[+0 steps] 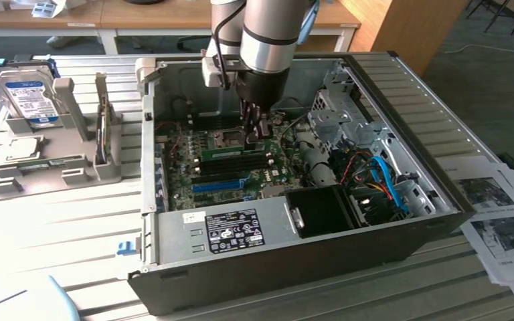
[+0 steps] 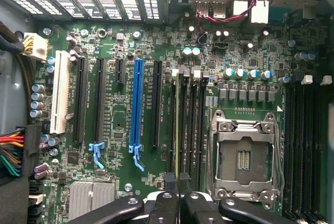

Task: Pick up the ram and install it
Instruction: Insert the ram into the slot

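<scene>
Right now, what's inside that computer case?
A green motherboard with a blue slot, an empty processor socket, and the claw gripping the ram at the memory slots. The power supply hides what's underneath.

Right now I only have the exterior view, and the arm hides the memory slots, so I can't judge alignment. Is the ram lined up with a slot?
Observer: It looks so. The wrist view shows the ram edge-on, running parallel to the black memory slots beside the CPU socket.
Operator: Is the end effector on it?
Observer: The end effector is shut, and the ram's edge runs straight in between its fingers. I cannot tell whether it is seated.
</scene>
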Available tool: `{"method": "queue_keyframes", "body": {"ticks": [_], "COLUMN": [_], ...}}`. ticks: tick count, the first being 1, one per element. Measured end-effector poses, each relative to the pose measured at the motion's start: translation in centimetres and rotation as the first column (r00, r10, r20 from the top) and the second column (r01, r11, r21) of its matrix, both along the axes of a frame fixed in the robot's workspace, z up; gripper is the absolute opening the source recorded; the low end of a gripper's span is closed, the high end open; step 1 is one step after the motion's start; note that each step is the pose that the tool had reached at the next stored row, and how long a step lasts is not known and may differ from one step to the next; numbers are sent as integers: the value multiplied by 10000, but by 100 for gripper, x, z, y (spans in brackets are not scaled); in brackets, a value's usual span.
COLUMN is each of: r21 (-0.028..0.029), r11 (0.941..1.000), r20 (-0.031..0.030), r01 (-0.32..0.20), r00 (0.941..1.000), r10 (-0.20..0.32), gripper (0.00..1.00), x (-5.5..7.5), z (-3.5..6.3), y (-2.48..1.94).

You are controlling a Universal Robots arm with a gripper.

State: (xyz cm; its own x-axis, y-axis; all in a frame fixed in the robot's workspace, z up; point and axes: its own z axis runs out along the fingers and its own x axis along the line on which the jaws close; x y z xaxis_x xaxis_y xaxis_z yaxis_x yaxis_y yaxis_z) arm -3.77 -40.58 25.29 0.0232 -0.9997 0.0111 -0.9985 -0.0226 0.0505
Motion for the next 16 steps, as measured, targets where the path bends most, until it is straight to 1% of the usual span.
{"method": "queue_keyframes", "body": {"ticks": [10, 16], "r21": [-1, -1], "r11": [9999, 9999], "r20": [0, 0], "r01": [127, 128], "r00": [9999, 9999], "r10": [-127, -128], "gripper": [11, 11], "x": [0, 0], "z": [-7, -44], "y": [1, 1]}}
